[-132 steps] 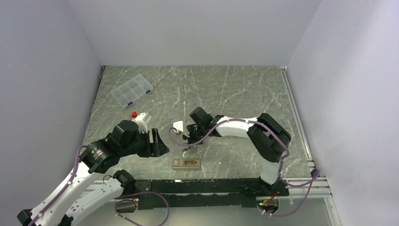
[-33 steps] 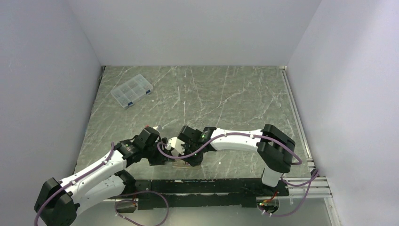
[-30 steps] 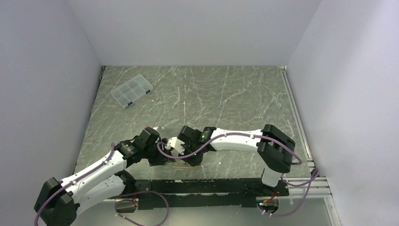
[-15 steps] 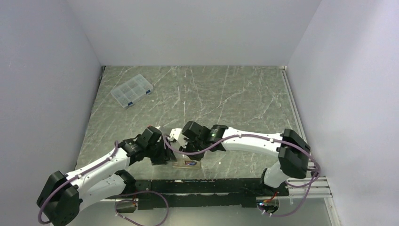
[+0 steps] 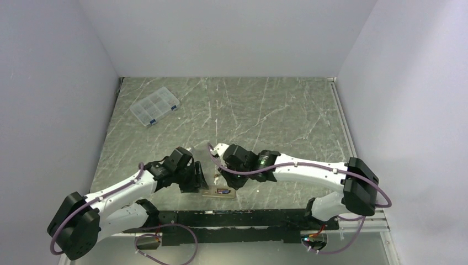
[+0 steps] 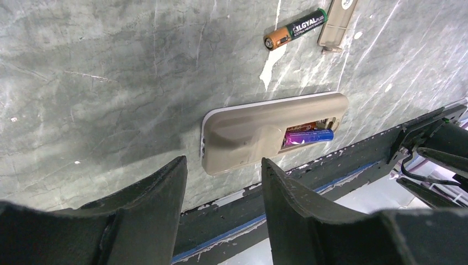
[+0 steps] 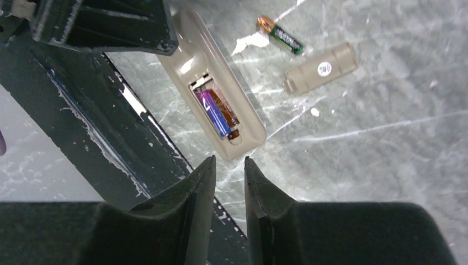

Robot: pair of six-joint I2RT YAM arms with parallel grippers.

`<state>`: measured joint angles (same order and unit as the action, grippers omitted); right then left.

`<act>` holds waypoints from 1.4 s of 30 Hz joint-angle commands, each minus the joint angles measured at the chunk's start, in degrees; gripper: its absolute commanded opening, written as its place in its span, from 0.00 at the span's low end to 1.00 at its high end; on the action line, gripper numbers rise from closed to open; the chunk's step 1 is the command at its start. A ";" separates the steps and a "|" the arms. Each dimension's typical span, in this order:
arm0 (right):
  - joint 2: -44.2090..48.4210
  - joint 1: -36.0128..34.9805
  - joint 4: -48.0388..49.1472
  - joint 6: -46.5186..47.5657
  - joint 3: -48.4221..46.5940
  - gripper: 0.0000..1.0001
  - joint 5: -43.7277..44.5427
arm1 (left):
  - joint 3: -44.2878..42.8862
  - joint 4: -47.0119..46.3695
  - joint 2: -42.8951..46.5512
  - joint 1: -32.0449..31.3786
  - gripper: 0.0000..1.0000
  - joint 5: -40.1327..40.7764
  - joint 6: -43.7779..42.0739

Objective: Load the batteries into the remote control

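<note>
I see my two arms: white tubes, chunky black joints; left arm [image 5: 118, 193] lower left, right arm [image 5: 309, 172] lower right. Purple cable [image 5: 243, 173] loops along each. left gripper [image 6: 222, 165] fingers [image 6: 149, 210] thick, black.

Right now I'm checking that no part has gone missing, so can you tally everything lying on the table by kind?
Batteries: 2 (purple battery in the bay, green battery loose)
Remote control: 1
Cover piece: 1
Clear box: 1
Total: 5

Loose cell [image 6: 292, 30] + cover [image 6: 336, 22] nr remote [image 6: 248, 132], bay [image 7: 234, 133] clear above
</note>
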<state>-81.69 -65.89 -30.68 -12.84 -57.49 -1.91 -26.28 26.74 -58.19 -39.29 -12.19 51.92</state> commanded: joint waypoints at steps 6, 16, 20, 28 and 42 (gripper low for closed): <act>4.84 -0.11 8.13 -18.45 7.37 0.29 2.44 | 0.81 -3.90 -1.99 0.12 0.54 -1.34 -1.21; 1.11 0.14 10.91 -29.40 8.11 0.30 2.18 | 2.04 -6.11 -2.71 0.12 0.50 -2.35 -1.03; -0.44 0.49 11.24 -31.51 8.23 0.30 1.52 | 2.77 -6.96 -2.71 0.16 0.48 -2.98 -0.78; -2.52 0.72 11.21 -33.58 8.54 0.29 0.75 | 3.45 -8.31 -2.84 0.12 0.45 -3.71 -0.51; -5.19 1.11 11.96 -34.27 8.54 0.24 0.21 | 4.12 -8.41 -1.92 0.14 0.41 -3.90 -0.13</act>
<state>-86.59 -65.08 -20.86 -46.15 -49.10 -0.89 -22.72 19.79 -60.77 -39.24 -15.18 51.79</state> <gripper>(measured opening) 0.247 0.420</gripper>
